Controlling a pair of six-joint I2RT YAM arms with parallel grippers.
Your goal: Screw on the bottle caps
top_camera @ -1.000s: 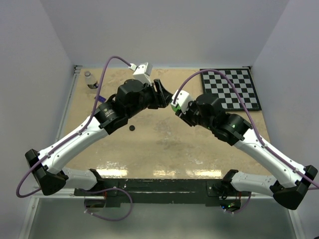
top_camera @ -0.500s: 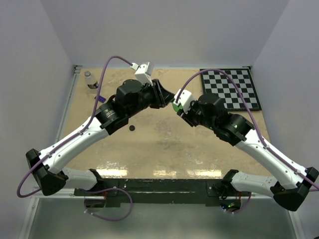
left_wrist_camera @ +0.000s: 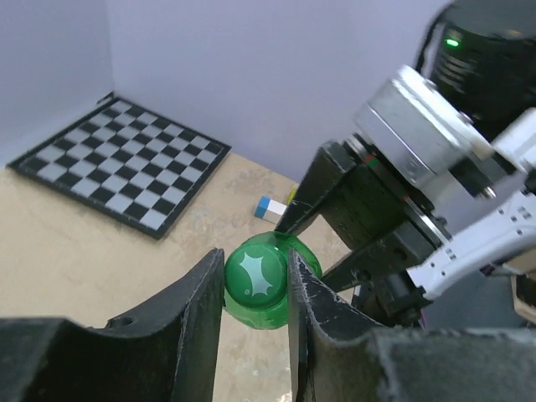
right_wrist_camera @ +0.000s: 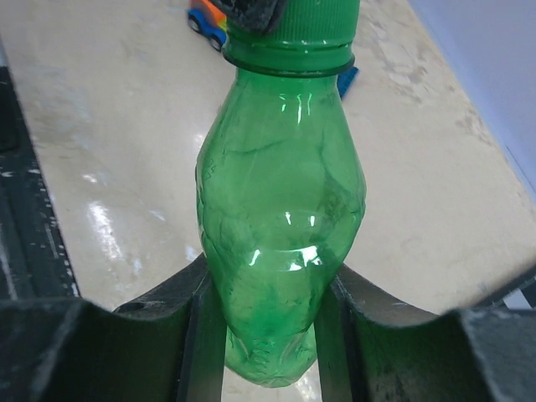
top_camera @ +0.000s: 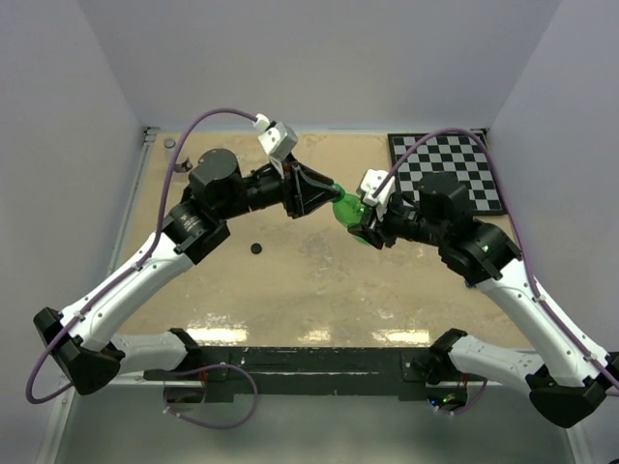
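My right gripper [top_camera: 366,225] is shut on the green bottle [top_camera: 348,208] and holds it in the air above the table's middle; in the right wrist view its fingers [right_wrist_camera: 188,335] clamp the bottle's lower body [right_wrist_camera: 280,201]. The green cap [left_wrist_camera: 258,276] sits on the bottle's neck, and my left gripper [top_camera: 327,193] is shut on it, both fingers pressed to its sides. The cap also shows in the right wrist view [right_wrist_camera: 314,21]. The black cap [top_camera: 256,248] lies loose on the table. The clear bottle [top_camera: 170,144] is mostly hidden behind my left arm at the far left.
A chessboard [top_camera: 455,169] lies at the far right, also seen in the left wrist view [left_wrist_camera: 117,159]. A blue and white brick [left_wrist_camera: 270,207] lies on the table beyond the bottle. Orange and blue toy bricks [right_wrist_camera: 205,21] lie on the table.
Both arms have lifted. The green bottle, almost hidden a second ago, now shows between the two grippers. My left arm has swung back over the clear bottle.
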